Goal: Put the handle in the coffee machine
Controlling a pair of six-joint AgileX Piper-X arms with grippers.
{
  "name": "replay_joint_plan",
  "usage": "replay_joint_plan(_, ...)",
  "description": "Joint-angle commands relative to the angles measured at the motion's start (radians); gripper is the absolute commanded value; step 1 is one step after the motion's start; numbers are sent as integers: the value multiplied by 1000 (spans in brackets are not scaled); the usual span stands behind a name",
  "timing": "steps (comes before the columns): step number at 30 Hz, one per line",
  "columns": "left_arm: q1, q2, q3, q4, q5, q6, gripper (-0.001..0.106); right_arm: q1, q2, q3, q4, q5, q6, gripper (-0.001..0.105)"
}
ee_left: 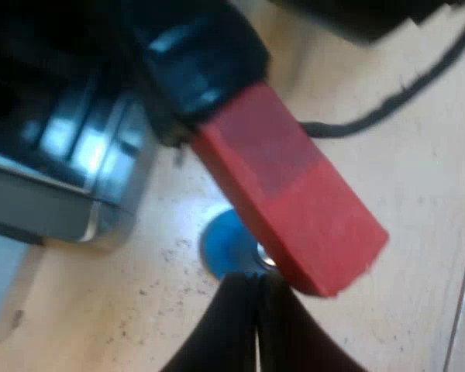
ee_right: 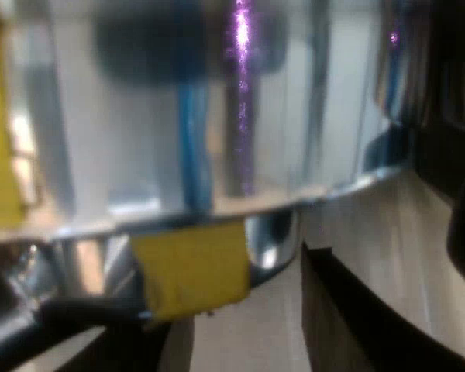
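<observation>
Red and square-cut, the end of the dark handle (ee_left: 291,194) juts just past the left gripper (ee_left: 256,285), its fingers pressed together, a blue tamper (ee_left: 221,246) beyond.

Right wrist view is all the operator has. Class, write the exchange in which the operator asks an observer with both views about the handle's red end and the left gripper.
Operator: I see shiny metal and a yellow tab. Where is the handle's red end?
Observer: The red end is near a blue tamper on the table.
Operator: And the left gripper?
Observer: The left gripper is close by the red end, fingers shut on nothing.
</observation>
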Motion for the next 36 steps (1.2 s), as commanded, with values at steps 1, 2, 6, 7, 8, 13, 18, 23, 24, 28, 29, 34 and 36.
replay_joint_plan(1,-69,-53,29,26,55,-15,1,14,-171,-27,-56,-73,-4,39)
replay_joint_plan(2,-76,-62,32,19,57,-20,1,15,-171,-27,-56,-71,-9,39)
replay_joint_plan(6,-129,-97,55,-50,80,-83,1,33,-178,-27,-56,26,-14,39)
replay_joint_plan(7,-137,-100,60,-74,95,-105,1,38,-183,-25,-56,62,-14,39)
replay_joint_plan(8,-140,-100,61,-81,100,-117,1,39,-187,-23,-56,73,-14,39)
replay_joint_plan(13,-142,-100,61,-144,148,-181,1,54,-244,29,19,98,-12,39)
replay_joint_plan(18,-142,-100,61,-190,166,-183,1,58,-325,111,149,93,55,39)
replay_joint_plan(23,-142,-100,61,-213,205,-177,1,73,-413,200,262,94,101,39)
replay_joint_plan(24,-142,-100,61,-219,213,-177,1,82,-436,224,287,94,113,39)
replay_joint_plan(28,-178,-100,61,-225,219,-177,1,115,-507,299,370,94,155,39)
replay_joint_plan(29,-187,-100,61,-225,219,-174,1,123,-517,312,389,97,158,39)
replay_joint_plan(34,-274,-100,61,-247,208,-163,1,178,-612,388,518,104,200,39)
replay_joint_plan(36,-294,-100,61,-268,202,-163,1,193,-654,422,568,106,216,39)
